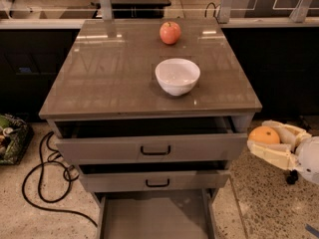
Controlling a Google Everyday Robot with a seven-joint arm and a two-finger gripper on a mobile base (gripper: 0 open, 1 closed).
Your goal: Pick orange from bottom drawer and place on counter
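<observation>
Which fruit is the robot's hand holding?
The orange, gripped in the hand beside the cabinet's right side. The red apple sits on the counter.

Small smooth orange being clasped by the pale gripper, hovering just right of and below the glossy brown-grey counter, grey bottom drawer standing pulled out beneath the counter.
</observation>
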